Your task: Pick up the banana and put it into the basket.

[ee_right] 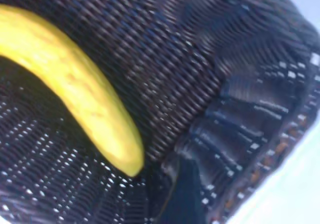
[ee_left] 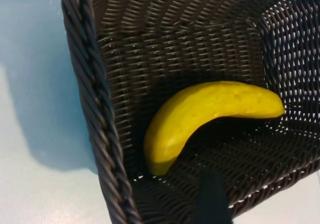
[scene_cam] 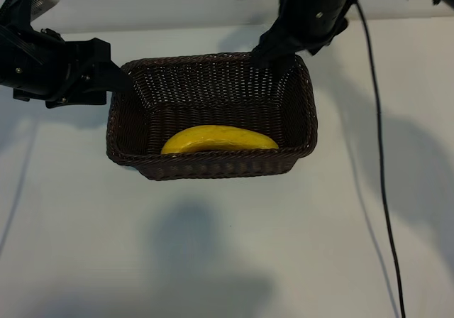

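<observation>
Now the left gripper (scene_cam: pixel 122 82) sits at the basket's (scene_cam: pixel 213 169) left rim, its jaws apart with one finger just outside the wicker, clamped on nothing. Inside the basket, the banana (scene_cam: pixel 218 139) lies along the near wall, free of both arms. Above the basket's far right corner hangs the right gripper (scene_cam: pixel 273 55), whose jaws I cannot tell apart or together; the basket rests on a white desk (scene_cam: pixel 213 247).
</observation>
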Controlling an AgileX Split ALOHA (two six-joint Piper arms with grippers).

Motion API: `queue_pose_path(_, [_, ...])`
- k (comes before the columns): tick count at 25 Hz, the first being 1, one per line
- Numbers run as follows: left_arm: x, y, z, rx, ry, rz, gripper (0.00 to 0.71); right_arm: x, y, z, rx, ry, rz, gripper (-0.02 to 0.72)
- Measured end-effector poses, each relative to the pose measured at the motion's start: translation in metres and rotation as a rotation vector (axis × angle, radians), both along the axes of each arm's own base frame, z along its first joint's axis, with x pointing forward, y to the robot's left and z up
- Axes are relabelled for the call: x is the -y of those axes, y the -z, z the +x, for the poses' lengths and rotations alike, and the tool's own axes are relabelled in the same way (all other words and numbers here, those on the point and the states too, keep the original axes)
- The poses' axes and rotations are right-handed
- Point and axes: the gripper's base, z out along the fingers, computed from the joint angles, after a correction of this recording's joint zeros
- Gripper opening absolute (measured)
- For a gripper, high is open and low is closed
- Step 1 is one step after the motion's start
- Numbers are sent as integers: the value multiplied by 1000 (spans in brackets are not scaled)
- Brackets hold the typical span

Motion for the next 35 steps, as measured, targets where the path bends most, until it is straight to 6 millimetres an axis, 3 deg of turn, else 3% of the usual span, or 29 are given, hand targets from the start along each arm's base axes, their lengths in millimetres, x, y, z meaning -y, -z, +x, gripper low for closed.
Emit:
queue_pose_path(5, [0,0,0,1,0,0,549,14,-11,5,26,39,8,602])
queue_pose_path(12, [0,0,0,1,2,1,549,17,-26,-1,53,56,24,602])
queue_pose_path(35, [0,0,0,10,15,6,549,17,-26,-1,51,69,29,600])
